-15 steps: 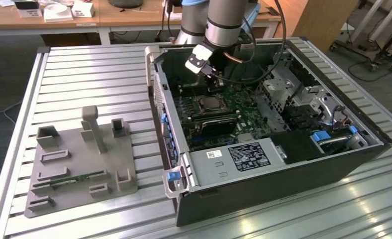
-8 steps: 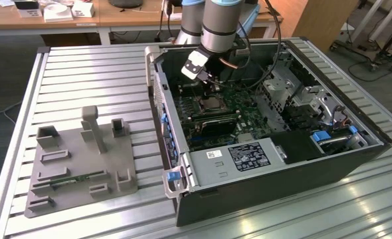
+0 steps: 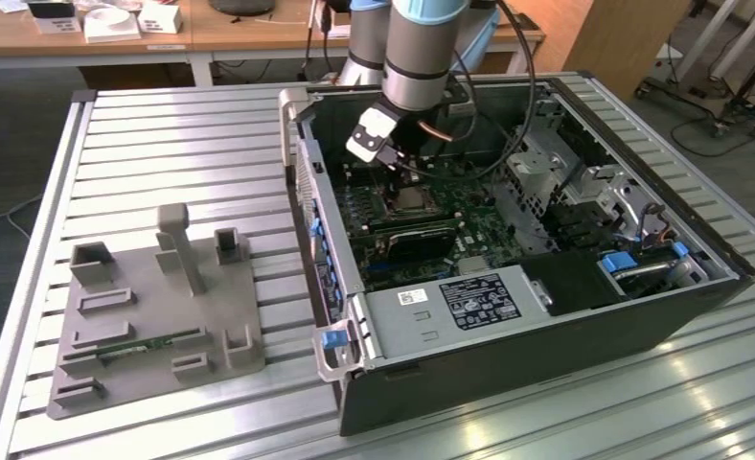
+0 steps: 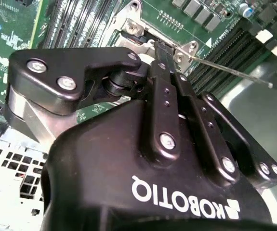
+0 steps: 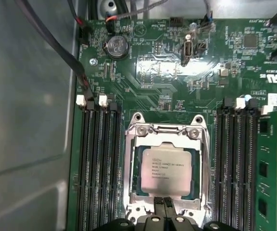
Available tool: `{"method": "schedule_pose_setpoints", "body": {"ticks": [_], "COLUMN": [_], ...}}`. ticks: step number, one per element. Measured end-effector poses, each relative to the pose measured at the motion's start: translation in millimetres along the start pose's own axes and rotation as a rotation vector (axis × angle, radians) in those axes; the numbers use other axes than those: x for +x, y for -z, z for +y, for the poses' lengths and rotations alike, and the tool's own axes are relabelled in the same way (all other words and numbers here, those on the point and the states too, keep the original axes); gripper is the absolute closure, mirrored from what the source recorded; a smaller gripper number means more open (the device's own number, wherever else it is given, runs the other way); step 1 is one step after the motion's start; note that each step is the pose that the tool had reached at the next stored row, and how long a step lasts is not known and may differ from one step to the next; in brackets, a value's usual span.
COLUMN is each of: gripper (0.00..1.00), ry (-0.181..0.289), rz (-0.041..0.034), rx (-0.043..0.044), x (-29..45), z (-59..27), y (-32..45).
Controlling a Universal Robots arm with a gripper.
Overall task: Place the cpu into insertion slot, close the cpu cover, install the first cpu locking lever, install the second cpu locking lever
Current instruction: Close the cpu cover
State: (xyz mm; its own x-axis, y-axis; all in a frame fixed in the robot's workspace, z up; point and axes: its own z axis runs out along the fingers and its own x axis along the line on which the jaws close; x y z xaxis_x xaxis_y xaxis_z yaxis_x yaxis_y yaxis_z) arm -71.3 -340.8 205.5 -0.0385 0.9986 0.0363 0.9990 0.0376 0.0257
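Note:
The cpu (image 5: 164, 169), a silver-grey square chip, lies flat in the insertion slot (image 5: 130, 204) on the green board. The cpu cover (image 5: 167, 130), a silvery frame, lies down around it, and the chip shows through its window. My gripper (image 5: 164, 203) is shut, its two black fingertips pressed together at the socket's edge beside the chip, with nothing visible between them. In the second wrist view the fingertips (image 4: 156, 47) sit against the socket's metal corner, and a thin wire locking lever (image 4: 234, 72) sticks out free from there. In the exterior view the gripper (image 3: 400, 172) hangs just above the socket (image 3: 414, 199).
Long black memory slots (image 5: 97, 163) flank the socket on both sides, with a green card (image 5: 268, 173) beside one bank. Dark cables (image 5: 56, 45) run along the grey case wall. The open computer case (image 3: 531, 364) and a grey fixture block (image 3: 160, 307) stand on the slatted table.

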Motion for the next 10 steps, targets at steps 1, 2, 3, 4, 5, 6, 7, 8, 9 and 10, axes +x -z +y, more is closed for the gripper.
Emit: {"method": "schedule_pose_setpoints", "body": {"ticks": [1,2,3,4,5,6,7,8,9,10], "gripper": [0.89,0.89,0.89,0.89,0.89,0.89,0.89,0.89,0.89,0.89], "ry": [0.002,0.003,0.004,0.006,0.007,0.009,0.012,0.014,0.016,0.017], "rz": [0.0,0.0,0.0,-0.0001,-0.0001,0.0001,0.0004,0.0005,0.0005,0.0005], "rx": [0.0,0.0002,0.0004,0.0006,0.0007,0.0007,0.0007,0.0007,0.0009,0.0009], "x": [-0.1,-0.1,-0.2,-0.3,-0.3,-0.2,-0.2,-0.1,-0.1,0.0], "z": [-0.1,-0.2,-0.2,-0.3,-0.3,-0.3,-0.2,-0.2,-0.1,-0.1], "y": [-1.9,-3.7,-5.5,-6.0,-6.0,-5.7,-4.6,-3.2,-1.8,-0.6]}}
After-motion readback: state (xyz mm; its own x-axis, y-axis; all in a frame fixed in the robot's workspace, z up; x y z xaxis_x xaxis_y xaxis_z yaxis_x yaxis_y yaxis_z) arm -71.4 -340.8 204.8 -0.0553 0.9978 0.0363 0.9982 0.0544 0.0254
